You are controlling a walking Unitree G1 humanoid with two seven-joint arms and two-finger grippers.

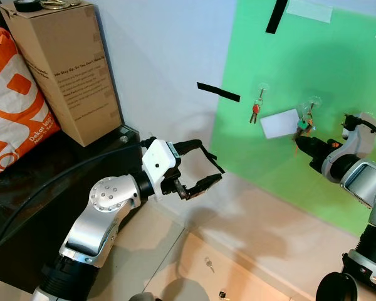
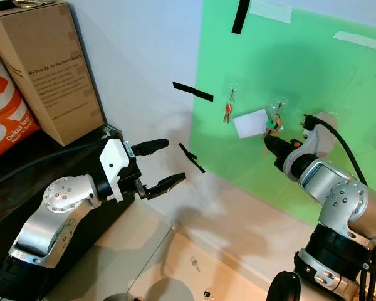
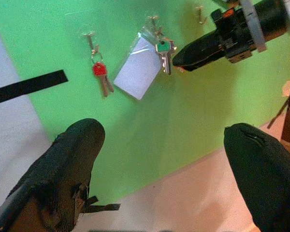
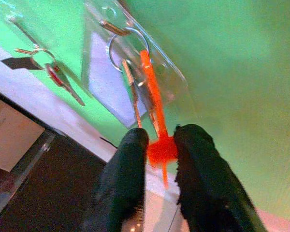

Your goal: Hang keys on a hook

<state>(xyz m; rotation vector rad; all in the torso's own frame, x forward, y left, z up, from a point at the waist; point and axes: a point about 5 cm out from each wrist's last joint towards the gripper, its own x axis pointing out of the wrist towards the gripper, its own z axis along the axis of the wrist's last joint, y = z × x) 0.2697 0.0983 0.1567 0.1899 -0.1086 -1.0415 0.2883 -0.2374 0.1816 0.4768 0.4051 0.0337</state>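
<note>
An orange key tag [image 4: 160, 149] is pinched between the fingers of the right gripper [image 4: 160, 159], against the green wall panel [image 1: 338, 157]. Its key ring [image 4: 128, 46] is looped over a clear hook [image 4: 112, 26], beside a white card [image 1: 279, 123]. A red-headed key [image 1: 255, 111] is hung nearby. The left gripper [image 1: 208, 169] is held open, well apart.

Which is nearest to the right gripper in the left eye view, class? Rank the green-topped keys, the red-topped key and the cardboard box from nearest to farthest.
From the right gripper:
1. Green-topped keys, at its fingertips, on a hook on the green board.
2. Red-topped key, on the next hook toward the robot's left.
3. Cardboard box, far left on the dark cabinet.
</note>
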